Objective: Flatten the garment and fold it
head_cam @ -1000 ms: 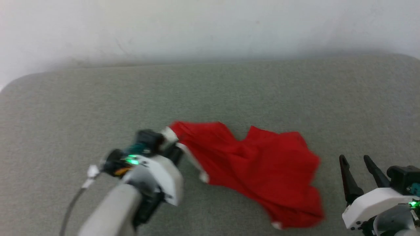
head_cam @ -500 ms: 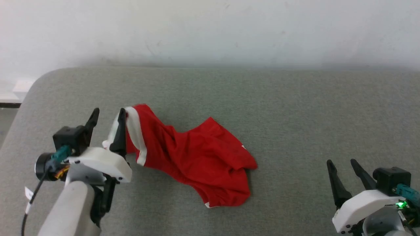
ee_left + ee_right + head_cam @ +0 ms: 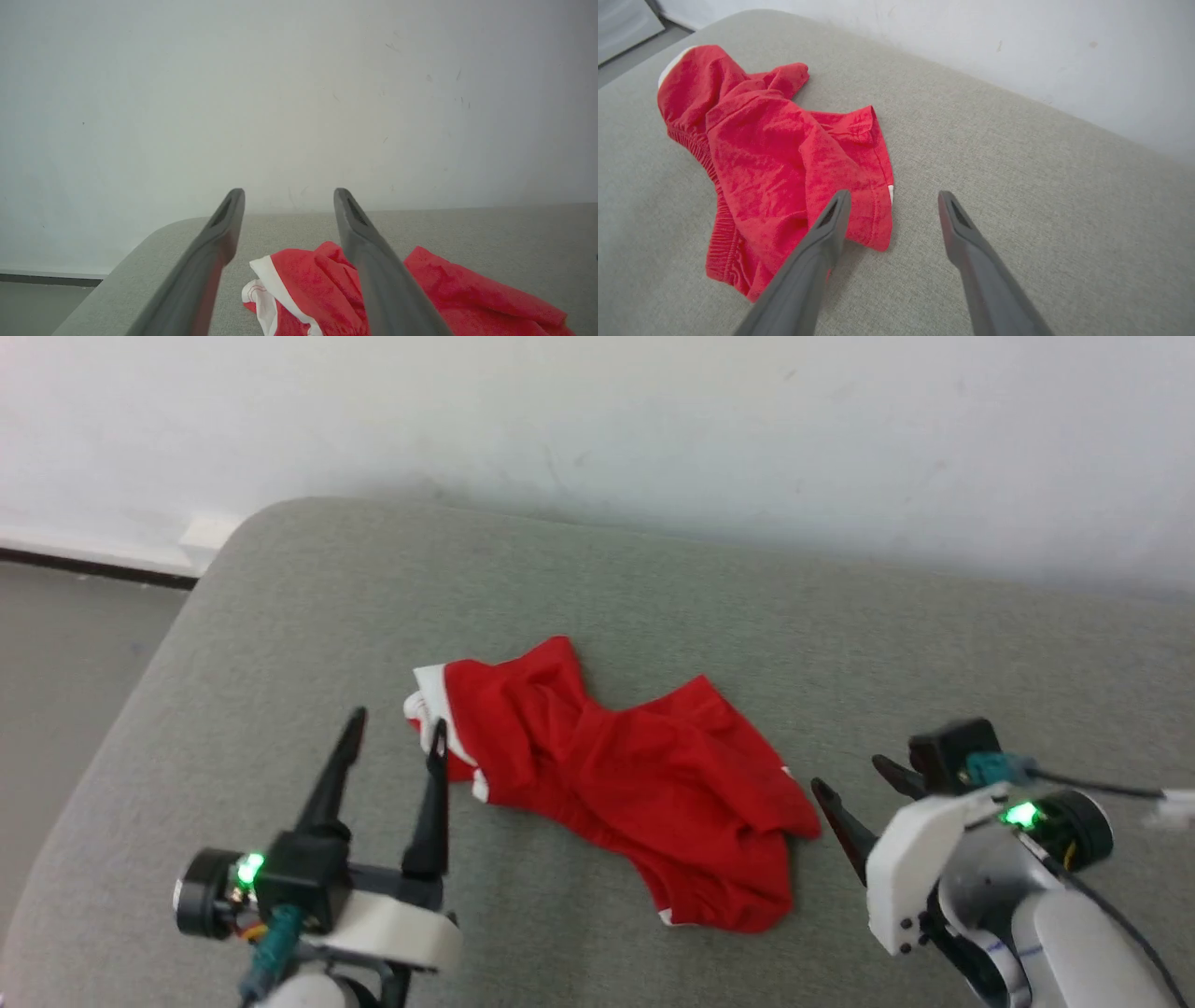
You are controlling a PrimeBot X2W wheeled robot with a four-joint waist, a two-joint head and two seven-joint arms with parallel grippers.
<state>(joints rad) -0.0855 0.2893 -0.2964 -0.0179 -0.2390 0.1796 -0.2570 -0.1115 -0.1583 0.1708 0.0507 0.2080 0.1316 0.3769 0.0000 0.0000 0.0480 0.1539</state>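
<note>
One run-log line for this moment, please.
garment: crumpled, unfolded, on grey cushion | left hand: open, empty, by white-trimmed end | right hand: open, empty, by opposite end | stage: flattening not yet done

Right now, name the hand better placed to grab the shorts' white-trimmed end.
Left. The left hand stands open beside the white trim of the shorts; the right hand, also open, is at the opposite edge.
</note>
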